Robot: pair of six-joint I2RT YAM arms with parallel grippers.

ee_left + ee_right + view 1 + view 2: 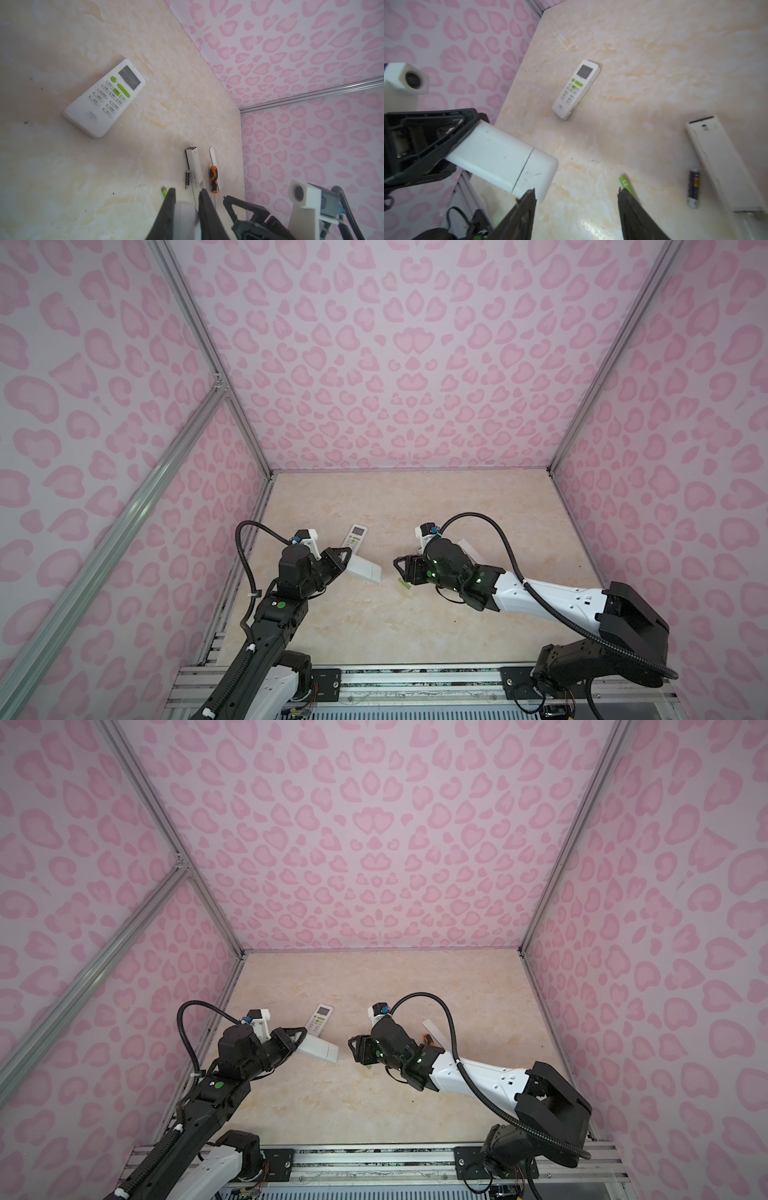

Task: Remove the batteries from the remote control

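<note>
Our left pincer pinched a white remote aloft by its end. Our right pincer hung spread and empty beside the green battery on the surface. We feared a clumsy closing would roll it away.

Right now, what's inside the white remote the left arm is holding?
Only the remote's white shell shows, clamped in the left end effector. Its inside is covered, so I can't tell what's in there.

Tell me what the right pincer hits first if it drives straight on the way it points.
Most likely the free end of the held remote in the left pincer: it sits just ahead of the open right pincer, slightly to one side. Missing that, the table. Depth is unclear.
</note>
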